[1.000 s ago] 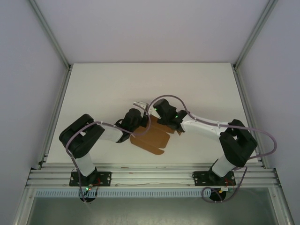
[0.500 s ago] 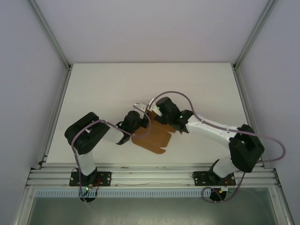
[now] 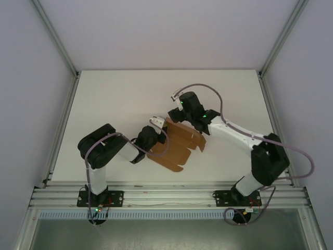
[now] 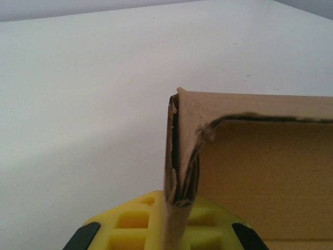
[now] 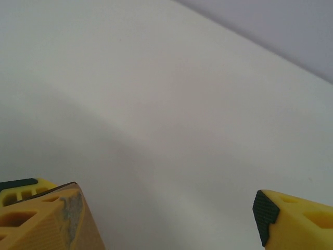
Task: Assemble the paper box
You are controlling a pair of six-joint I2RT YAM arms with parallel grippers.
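Plainly, the paper box (image 3: 177, 151) (brown, frayed corner) stands half-folded, one wall pinched by the left gripper (image 4: 174, 221); the right gripper (image 5: 166, 219) is spread, seemingly empty.

— Entry one, our left arm (image 3: 120, 151)?
— We list it folded at the elbow, forearm reaching toward the right. Our left gripper (image 3: 156, 122) is closed, pinching an upright edge of the paper box (image 3: 179, 148).
— Entry two, our right arm (image 3: 237, 136)?
— We list it stretched out from its base, forearm running leftward and away. Our right gripper (image 3: 177, 97) points at the far side, its fingers (image 5: 39, 216) wide apart, gripping nothing.
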